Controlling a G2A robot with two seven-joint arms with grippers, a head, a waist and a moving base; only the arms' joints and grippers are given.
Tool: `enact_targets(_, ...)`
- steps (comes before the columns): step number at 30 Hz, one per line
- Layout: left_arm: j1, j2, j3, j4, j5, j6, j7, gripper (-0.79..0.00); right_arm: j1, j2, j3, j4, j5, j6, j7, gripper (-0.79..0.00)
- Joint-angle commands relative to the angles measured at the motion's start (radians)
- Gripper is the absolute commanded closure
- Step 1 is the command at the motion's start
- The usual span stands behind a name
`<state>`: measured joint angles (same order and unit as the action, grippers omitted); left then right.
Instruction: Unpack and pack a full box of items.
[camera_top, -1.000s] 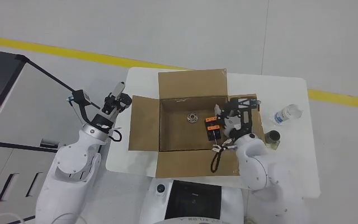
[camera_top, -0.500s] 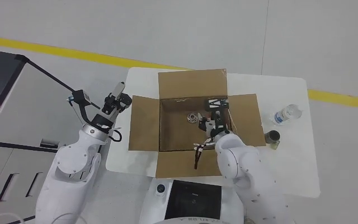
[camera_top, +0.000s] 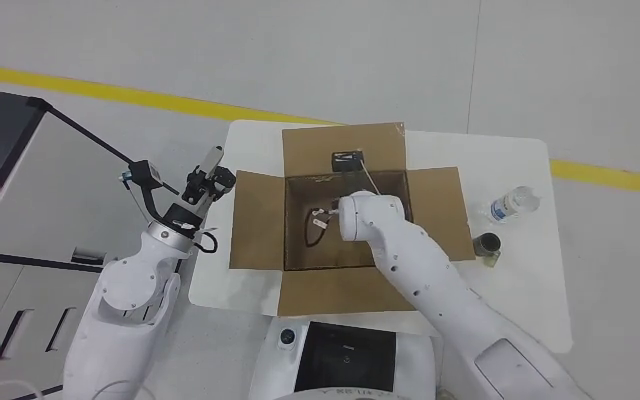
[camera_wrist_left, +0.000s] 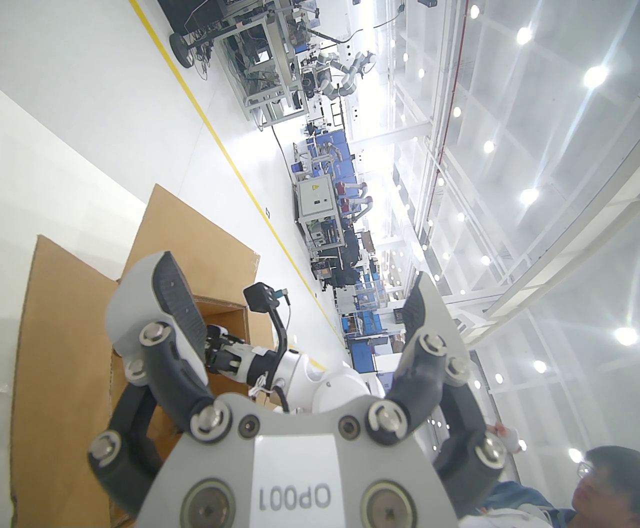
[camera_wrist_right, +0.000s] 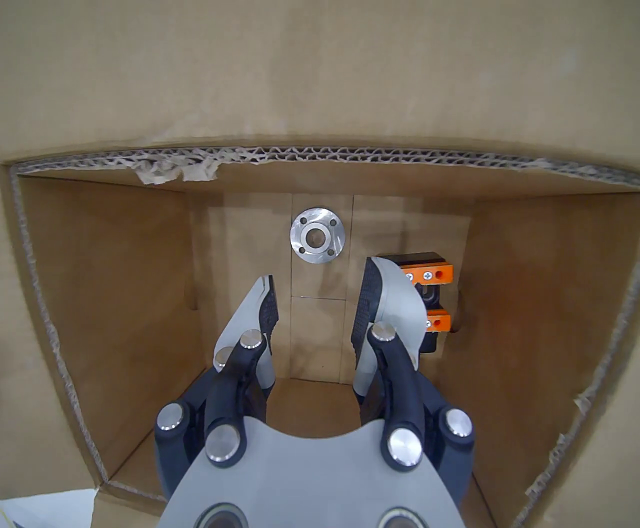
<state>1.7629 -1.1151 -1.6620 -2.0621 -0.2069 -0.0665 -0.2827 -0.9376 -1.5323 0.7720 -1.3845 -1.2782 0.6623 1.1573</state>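
Observation:
An open cardboard box (camera_top: 345, 150) stands in the middle of the white table (camera_top: 500, 160). My right gripper (camera_top: 316, 222) is down inside its middle, open and empty. In the right wrist view the gripper (camera_wrist_right: 317, 310) hovers over the box floor (camera_wrist_right: 315, 330). A round metal flange (camera_wrist_right: 317, 242) lies just beyond the fingertips. An orange and black part (camera_wrist_right: 432, 295) lies beside one finger (camera_wrist_right: 390, 300). My left gripper (camera_top: 220, 168) hangs off the table's left edge beside the box's left flap (camera_top: 258, 220). It is open (camera_wrist_left: 292, 280), empty and pointing up into the hall.
A clear plastic bottle (camera_top: 513, 204) lies on the table to the right of the box. A small jar (camera_top: 487, 246) stands just in front of it. All box flaps are folded outward. The box walls (camera_wrist_right: 100, 300) closely surround the right gripper.
My right arm has swung left across the box, from the right flap into the middle, and now covers the flange and orange part from above. The left arm has not moved.

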Motion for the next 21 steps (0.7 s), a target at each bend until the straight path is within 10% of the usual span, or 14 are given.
enact_targets(1,0.000,0.000,0.000,0.000,0.000,0.000,0.000,-0.785,-0.001,0.000,0.001,-0.004,-0.013,0.003,-0.002,-0.594)
enact_targets(5,0.000,0.000,0.000,0.000,0.000,0.000,0.000,-0.785,-0.001,0.000,0.001,-0.004,-0.013,0.003,-0.002,-0.594)
enact_targets(6,0.000,0.000,0.000,0.000,0.000,0.000,0.000,-0.785,-0.005,0.001,0.002,-0.001,-0.008,-0.001,-0.007,-0.320)
enact_targets(21,0.000,0.000,0.000,0.000,0.000,0.000,0.000,-0.785,0.045,-0.044,0.005,0.301,0.122,-0.118,-0.164,-0.243)
